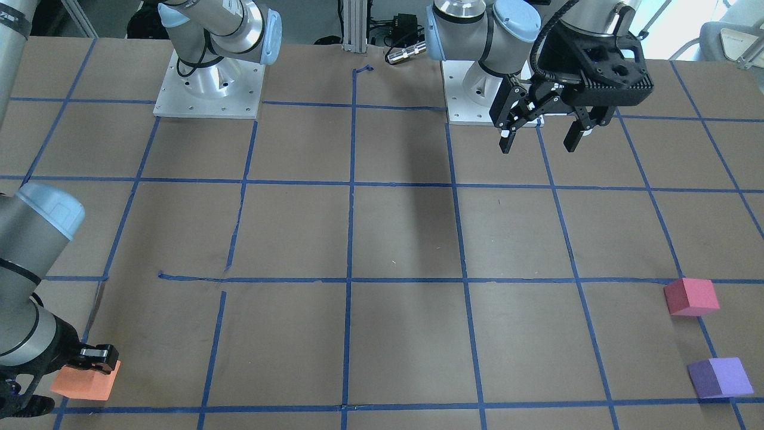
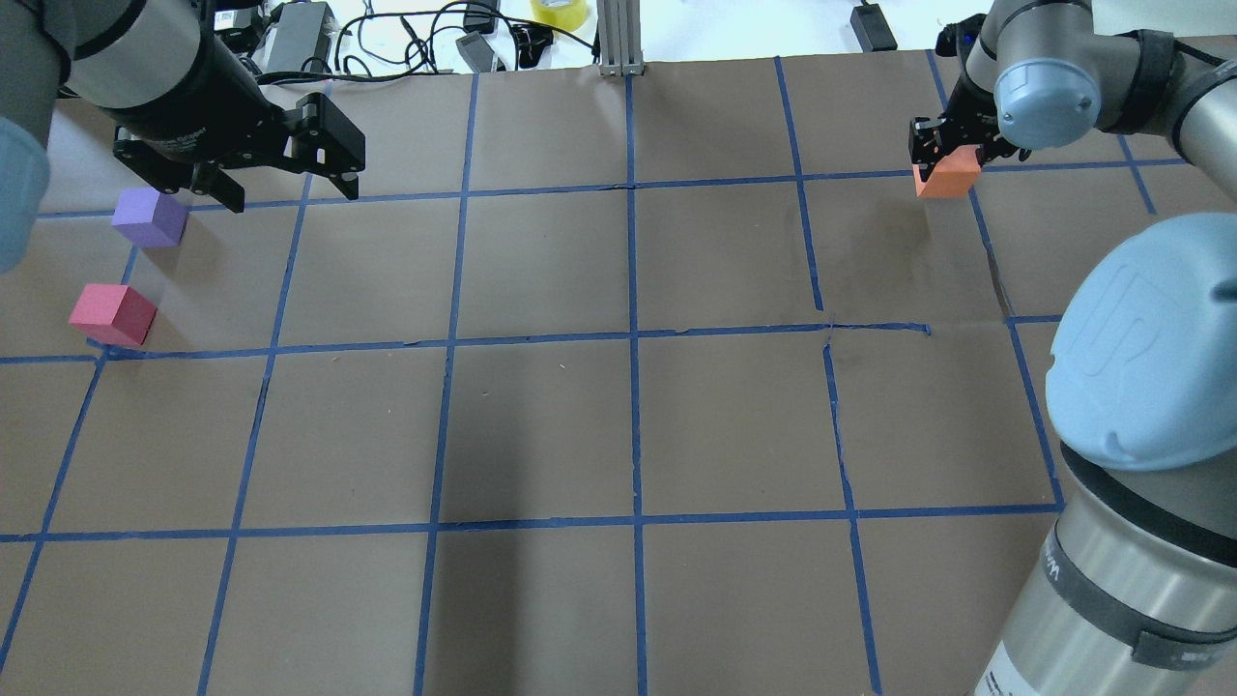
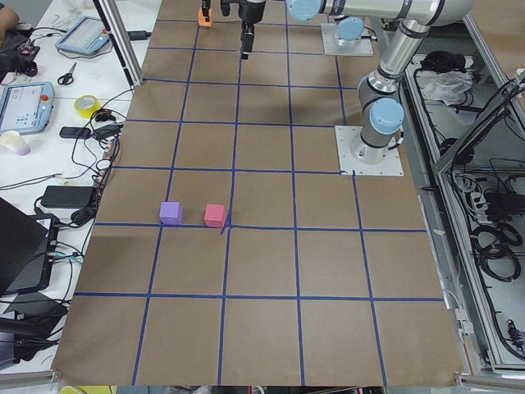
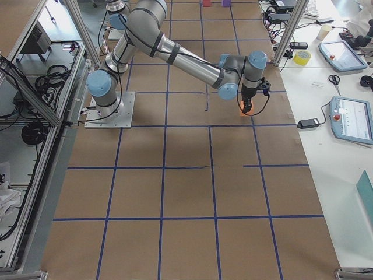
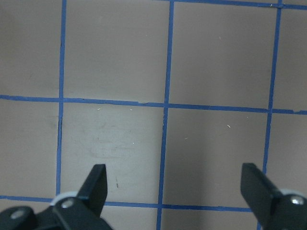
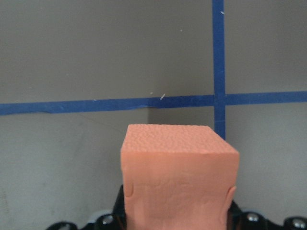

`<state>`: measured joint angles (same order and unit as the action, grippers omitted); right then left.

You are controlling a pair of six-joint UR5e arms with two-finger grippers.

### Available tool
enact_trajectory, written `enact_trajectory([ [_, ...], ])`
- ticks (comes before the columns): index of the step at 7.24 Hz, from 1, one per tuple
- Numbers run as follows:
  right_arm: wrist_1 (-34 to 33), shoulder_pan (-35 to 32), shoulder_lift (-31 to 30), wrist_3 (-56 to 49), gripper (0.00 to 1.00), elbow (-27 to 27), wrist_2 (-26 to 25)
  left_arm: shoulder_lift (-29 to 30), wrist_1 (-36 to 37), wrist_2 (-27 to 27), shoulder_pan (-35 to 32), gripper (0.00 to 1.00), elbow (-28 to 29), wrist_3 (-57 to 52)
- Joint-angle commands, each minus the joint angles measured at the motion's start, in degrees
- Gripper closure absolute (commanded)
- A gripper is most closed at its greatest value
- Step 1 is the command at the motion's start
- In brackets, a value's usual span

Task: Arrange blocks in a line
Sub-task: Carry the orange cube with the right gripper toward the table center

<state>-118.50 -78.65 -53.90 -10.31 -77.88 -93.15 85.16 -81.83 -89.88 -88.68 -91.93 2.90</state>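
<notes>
Orange block [image 6: 180,182] fills frame at 6 o'clock, pebbled top face visible, sides pinched by right pincer [image 6: 178,213]; only black pincer body shows at bottom edge. Brown bench [image 6: 72,52] beneath. Blue tape lines [image 6: 96,106] cross at 1 o'clock of block.

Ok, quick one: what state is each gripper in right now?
Left gripper: open, holding nothing.
Right gripper: shut on the orange block.
</notes>
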Motion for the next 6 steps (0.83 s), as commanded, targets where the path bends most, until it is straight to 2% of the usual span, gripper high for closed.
enact_trajectory([
  [1, 0.47, -8.14, -2.43, 9.28, 0.77, 0.1, -0.01, -0.08, 0.0, 0.06, 0.0, 0.0, 0.0, 0.0],
  [3, 0.12, -19.56, -2.0, 18.71, 0.76, 0.71, -0.45, 0.09, 0.0, 0.06, 0.0, 0.0, 0.09, -0.35],
  [4, 0.2, -22.4, -1.13, 27.97, 0.74, 0.8, 0.33, 0.35, 0.0, 0.06, 0.0, 0.0, 0.09, -0.35],
  [6, -0.41, -27.41, -0.07, 35.75, 0.69, 0.98, 3.84, 0.35, -0.09, -0.12, 0.0, 0.0, 0.0, -0.35],
])
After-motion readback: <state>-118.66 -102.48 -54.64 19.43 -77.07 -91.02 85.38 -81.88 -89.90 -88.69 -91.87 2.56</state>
